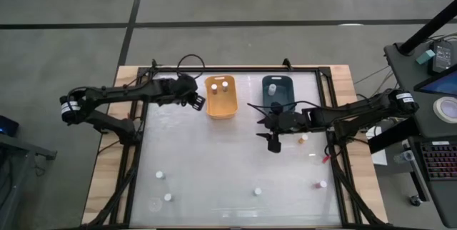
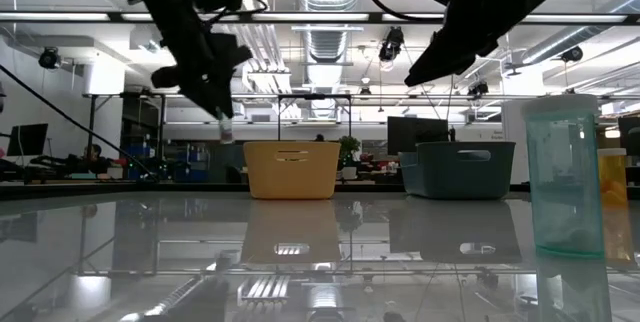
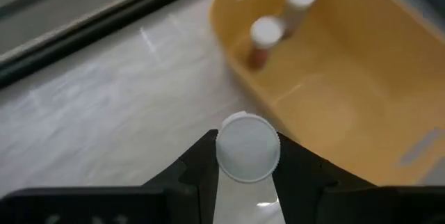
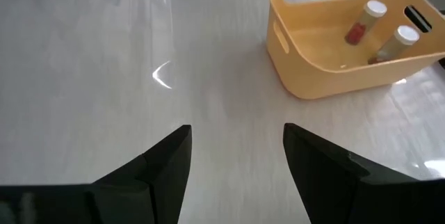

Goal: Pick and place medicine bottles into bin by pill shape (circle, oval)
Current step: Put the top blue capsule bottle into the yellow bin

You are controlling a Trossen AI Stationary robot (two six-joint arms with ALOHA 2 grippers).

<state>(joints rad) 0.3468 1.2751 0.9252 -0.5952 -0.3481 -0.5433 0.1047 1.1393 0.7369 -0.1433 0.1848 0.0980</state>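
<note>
Workshop space with ceiling ducts, strip lights and distant monitors stretches behind a glossy, pale table [image 1: 214, 158] framed in wood. Near the far edge stand a yellow bin [image 1: 221, 96] holding two white-capped bottles [image 3: 266, 40], and beside it a blue-grey bin [image 1: 278, 93]. The left gripper [image 3: 243, 156], raised beside the yellow bin toward the far left corner, pinches a white-capped medicine bottle [image 3: 247, 147] between its fingers. The right gripper [image 4: 236, 156] hovers mid-table beside the blue-grey bin, fingers spread wide and holding nothing. More small bottles [image 1: 257, 191] dot the near edge, well apart.
</note>
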